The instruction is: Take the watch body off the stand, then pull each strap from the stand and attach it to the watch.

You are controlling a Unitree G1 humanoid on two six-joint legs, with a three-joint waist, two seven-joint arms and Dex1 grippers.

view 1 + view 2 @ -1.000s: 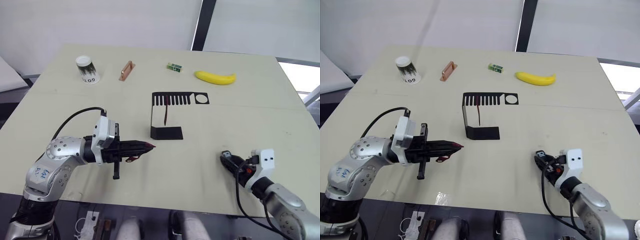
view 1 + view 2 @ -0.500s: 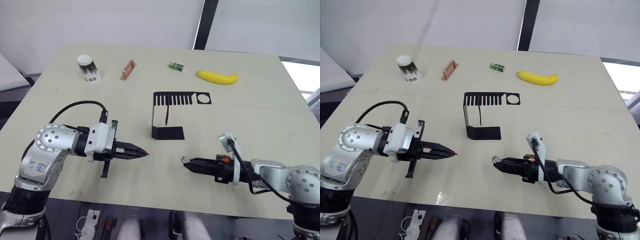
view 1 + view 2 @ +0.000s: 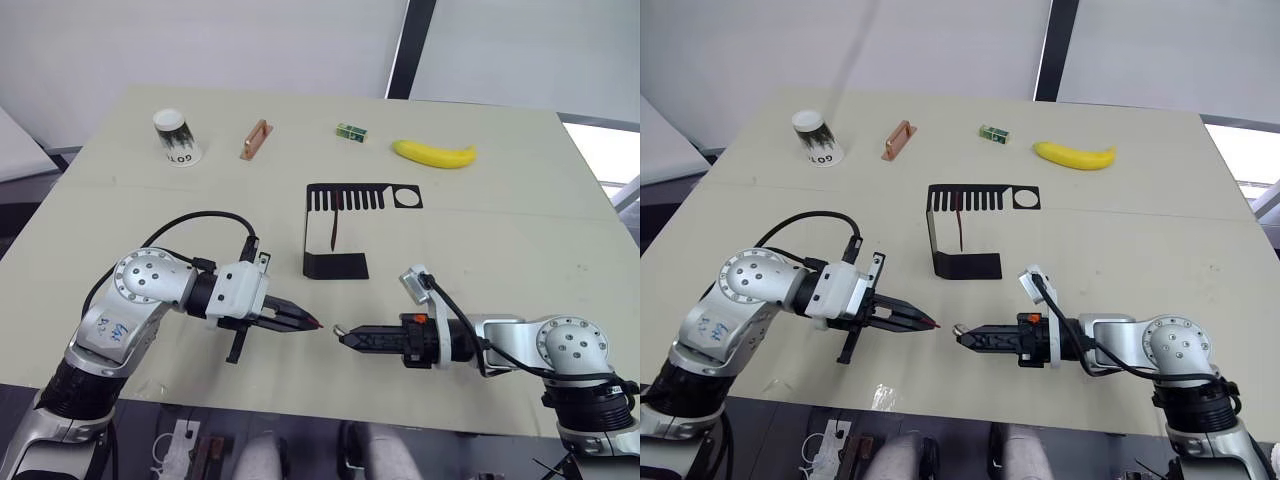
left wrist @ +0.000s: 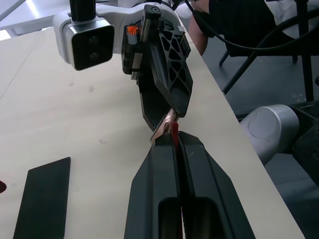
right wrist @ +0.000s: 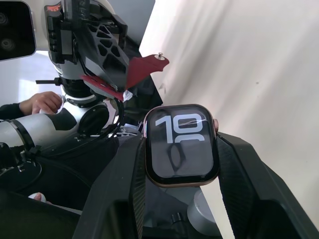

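Note:
My left gripper (image 3: 306, 322) is shut on one dark-red strap (image 5: 130, 73), whose end pokes out past the fingertips. My right gripper (image 3: 346, 336) is shut on the watch body (image 5: 181, 146), its screen showing light digits. The two grippers point at each other above the table's front, tips a small gap apart, strap end close to the watch's edge. Behind them stands the black stand (image 3: 336, 266), with the other dark-red strap (image 3: 333, 226) hanging from its slotted top plate.
Along the far side of the table are a paper cup (image 3: 176, 138), a copper-coloured bar (image 3: 254, 140), a small green block (image 3: 349, 131) and a banana (image 3: 434, 153). A person's hand (image 5: 44, 102) shows beyond the table in the right wrist view.
My right arm has swung in from the front right edge to the middle with the watch body. My left gripper has moved slightly right with the strap, and the tips now nearly meet.

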